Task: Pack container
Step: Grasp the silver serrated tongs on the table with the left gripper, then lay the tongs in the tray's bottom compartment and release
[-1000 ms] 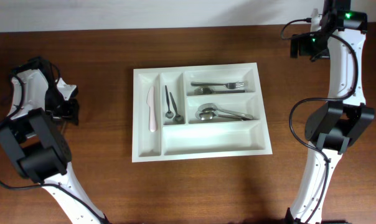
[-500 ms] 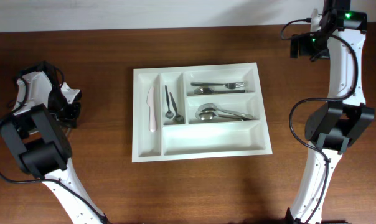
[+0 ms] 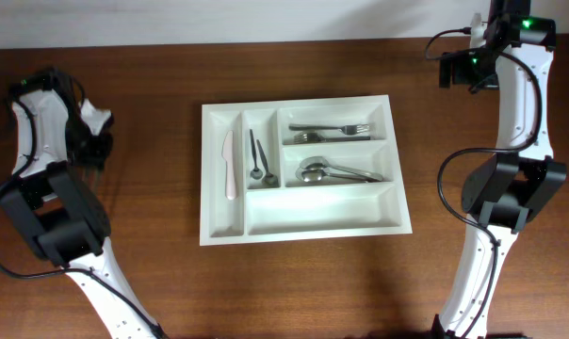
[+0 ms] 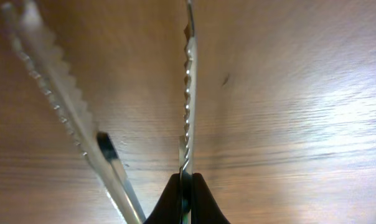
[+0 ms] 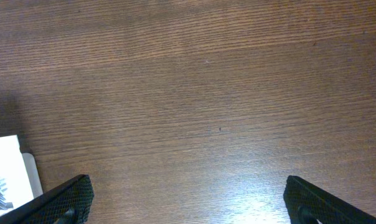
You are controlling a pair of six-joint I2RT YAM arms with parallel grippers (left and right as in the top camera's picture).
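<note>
A thin serrated metal blade [image 4: 188,93], seemingly a knife, is clamped edge-on in the left pincer [image 4: 185,190]; the right pincer [image 5: 188,199] is spread wide, empty.

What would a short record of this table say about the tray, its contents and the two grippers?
tray: large white plastic five-compartment cutlery tray, mid-table
left narrow slot: white plastic knife
second narrow slot: two small dark-handled spoons
top wide slot: metal forks
middle wide slot: metal spoons
bottom wide slot: empty
left gripper: shut on thin serrated blade
right gripper: open, empty, above bare wooden table
</note>
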